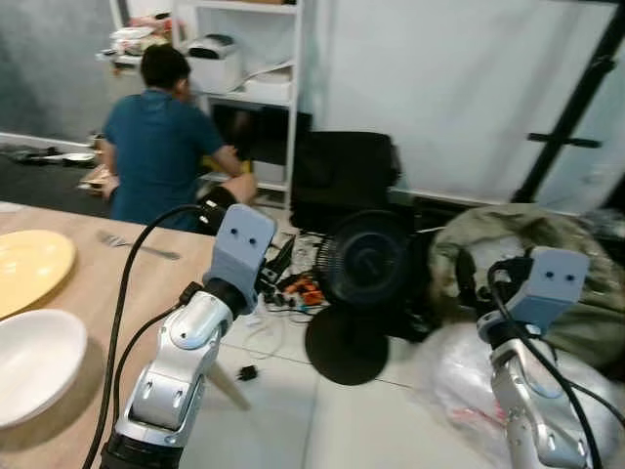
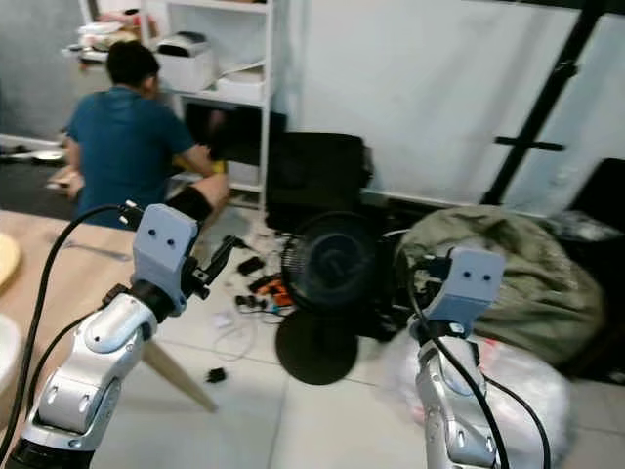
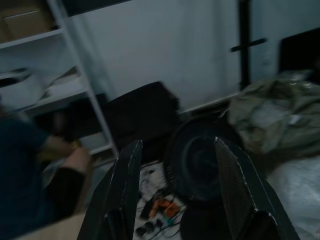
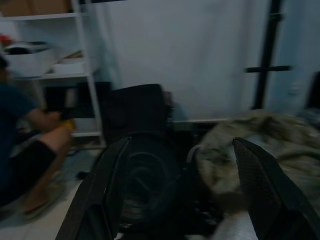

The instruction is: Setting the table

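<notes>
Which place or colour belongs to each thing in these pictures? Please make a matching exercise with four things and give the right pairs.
Things:
1. plate
2. bowl
3. fork
4. fan

Descriptions:
A. black, standing on the floor past the table
B. white, on the table edge nearest the camera
C. yellow, on the table beyond the bowl
D. metal, lying on the table, to the right of the plate

Pairs: 1-C, 2-B, 3-D, 4-A
</notes>
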You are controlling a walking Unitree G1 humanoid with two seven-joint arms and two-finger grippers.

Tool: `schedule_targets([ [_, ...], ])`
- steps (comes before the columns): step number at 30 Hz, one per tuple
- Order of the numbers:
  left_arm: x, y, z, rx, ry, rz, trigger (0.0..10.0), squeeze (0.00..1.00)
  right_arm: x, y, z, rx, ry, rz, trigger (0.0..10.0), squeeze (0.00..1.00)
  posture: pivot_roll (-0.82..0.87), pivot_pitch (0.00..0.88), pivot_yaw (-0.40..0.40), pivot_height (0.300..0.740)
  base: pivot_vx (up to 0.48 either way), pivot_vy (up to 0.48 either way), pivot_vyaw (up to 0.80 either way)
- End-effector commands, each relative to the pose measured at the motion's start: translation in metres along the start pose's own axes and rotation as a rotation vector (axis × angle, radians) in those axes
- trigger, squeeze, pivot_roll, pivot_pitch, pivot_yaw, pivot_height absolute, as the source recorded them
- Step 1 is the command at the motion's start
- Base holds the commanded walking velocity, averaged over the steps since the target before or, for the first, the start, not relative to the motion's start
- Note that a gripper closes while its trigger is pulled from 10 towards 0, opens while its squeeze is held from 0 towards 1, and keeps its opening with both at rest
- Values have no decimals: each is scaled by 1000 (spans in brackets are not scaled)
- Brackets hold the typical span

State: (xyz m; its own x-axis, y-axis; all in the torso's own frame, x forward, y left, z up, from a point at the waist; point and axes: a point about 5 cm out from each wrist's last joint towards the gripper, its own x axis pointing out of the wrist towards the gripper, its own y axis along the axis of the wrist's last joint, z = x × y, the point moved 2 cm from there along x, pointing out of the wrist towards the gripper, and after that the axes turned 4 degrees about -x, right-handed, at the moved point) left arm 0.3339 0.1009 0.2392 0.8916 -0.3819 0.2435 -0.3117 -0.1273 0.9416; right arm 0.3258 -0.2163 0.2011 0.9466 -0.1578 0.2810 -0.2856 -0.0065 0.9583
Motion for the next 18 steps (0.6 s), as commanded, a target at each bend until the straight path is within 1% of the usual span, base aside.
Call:
schedule_targets([
  [1, 0, -3, -1, -4, -3, -8, 10000, 0, -1, -4, 0, -3, -4, -13, 10000, 0, 50, 50, 58, 740, 0, 0, -800],
  [12, 0, -3, 1, -6, -7, -7, 10000, 0, -2, -4, 1, -5, -4, -16, 10000, 0, 52, 53, 55, 740, 0, 0, -800],
  [18, -4, -11, 1, 0, -5, -31, 10000, 0, -2, -5, -1, -1, -1, -18, 10000, 0, 54, 56, 55, 740, 0, 0, -800],
])
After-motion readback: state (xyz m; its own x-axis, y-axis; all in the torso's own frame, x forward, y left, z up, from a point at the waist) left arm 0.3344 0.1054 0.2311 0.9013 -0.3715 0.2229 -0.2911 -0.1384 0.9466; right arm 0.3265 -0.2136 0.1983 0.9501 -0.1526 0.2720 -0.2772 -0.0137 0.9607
